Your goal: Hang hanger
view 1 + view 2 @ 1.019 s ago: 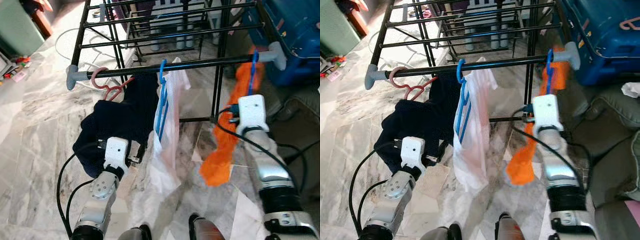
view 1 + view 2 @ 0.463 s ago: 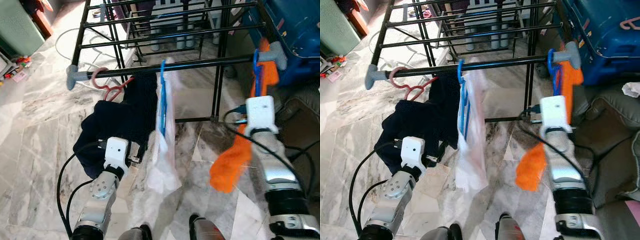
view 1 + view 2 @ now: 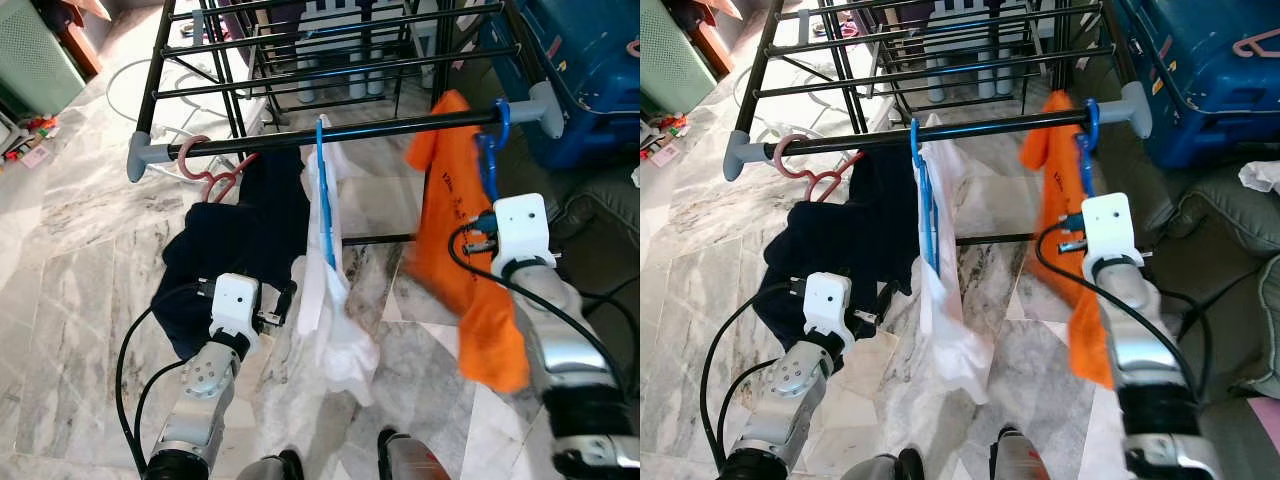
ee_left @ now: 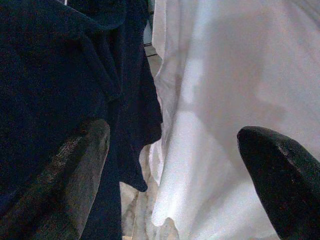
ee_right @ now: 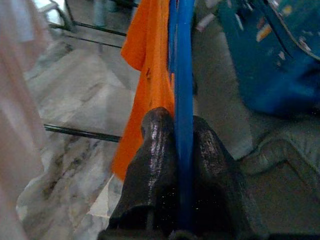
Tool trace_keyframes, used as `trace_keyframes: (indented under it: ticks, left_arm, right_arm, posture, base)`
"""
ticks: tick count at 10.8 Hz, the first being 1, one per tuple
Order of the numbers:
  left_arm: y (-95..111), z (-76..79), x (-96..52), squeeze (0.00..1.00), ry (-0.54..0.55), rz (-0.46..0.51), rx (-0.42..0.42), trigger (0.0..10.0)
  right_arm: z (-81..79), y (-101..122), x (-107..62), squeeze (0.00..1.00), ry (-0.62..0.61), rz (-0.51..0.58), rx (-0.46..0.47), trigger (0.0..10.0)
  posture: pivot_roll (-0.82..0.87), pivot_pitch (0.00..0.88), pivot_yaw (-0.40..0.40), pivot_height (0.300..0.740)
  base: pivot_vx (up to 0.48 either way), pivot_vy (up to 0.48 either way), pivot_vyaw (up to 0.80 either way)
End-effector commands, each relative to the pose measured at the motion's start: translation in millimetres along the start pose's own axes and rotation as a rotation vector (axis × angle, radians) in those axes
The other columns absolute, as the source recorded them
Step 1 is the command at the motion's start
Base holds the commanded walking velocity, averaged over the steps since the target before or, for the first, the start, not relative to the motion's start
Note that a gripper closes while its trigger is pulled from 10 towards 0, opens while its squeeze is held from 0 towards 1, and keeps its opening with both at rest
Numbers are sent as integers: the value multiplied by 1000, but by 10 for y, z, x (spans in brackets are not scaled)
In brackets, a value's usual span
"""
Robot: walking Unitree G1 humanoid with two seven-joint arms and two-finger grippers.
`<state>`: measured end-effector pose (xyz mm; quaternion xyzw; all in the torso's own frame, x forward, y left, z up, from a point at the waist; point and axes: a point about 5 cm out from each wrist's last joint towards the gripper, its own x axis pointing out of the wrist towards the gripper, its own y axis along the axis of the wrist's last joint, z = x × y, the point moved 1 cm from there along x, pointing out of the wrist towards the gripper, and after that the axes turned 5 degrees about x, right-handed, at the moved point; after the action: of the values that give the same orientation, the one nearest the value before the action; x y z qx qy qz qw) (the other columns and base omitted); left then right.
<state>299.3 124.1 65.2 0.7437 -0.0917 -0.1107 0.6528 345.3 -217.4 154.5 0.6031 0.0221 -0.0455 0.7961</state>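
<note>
1. You are working at the black metal drying rack's front rail point(image 3: 340, 132), the long bar with grey end caps; take that rail as your landmark.
2. Your right gripper point(image 5: 182, 145) is pinching the blue plastic hanger point(image 5: 183, 90) between its two black fingers, just below the rail near its right end cap.
3. The hanger's hook point(image 3: 500, 118) is looping over the rail there, and the orange shirt point(image 3: 468, 270) on it is draping down below the rail, so the hanging itself looks nearly done.
4. What is remaining, by my judgement, is letting go and drawing the arm clear without dragging the hook off.
5. Your left gripper point(image 4: 170, 165) is idling low beneath the rail's left half, fingers spread wide and holding nothing, between the dark navy garment point(image 3: 235, 250) and the white garment point(image 3: 335, 300), each already hanging from the rail.
</note>
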Motion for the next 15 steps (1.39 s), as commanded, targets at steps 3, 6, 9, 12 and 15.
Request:
trace_keyframes:
  ticks: [3,6,9,12,15]
  left_arm:
    - [-88,-21,-41,0,-3,-39,10,10000]
    - [-95,1,-38,0,-10,-42,11,10000]
    - [-104,12,-43,0,-9,-45,9,10000]
    - [-110,22,-48,0,-14,-47,9,10000]
    - [-114,22,-44,0,-23,-50,12,10000]
  right_arm:
    - [-129,-29,-90,0,121,8,-78,0]
    - [66,-105,-128,0,102,-16,-156,0]
    - [271,-156,-115,1000,53,-37,-212,10000]
    - [387,-119,-35,1000,-16,-38,-228,10000]
    - [357,-48,97,0,-24,-25,-205,10000]
  posture:
    - [-298,216,158,740]
    - [-304,219,160,740]
    - [-304,222,158,740]
    - [-308,227,161,740]
    - [-305,229,167,740]
  base:
    - [0,0,0]
    - [0,0,0]
    - [0,0,0]
    - [0,0,0]
    - [0,0,0]
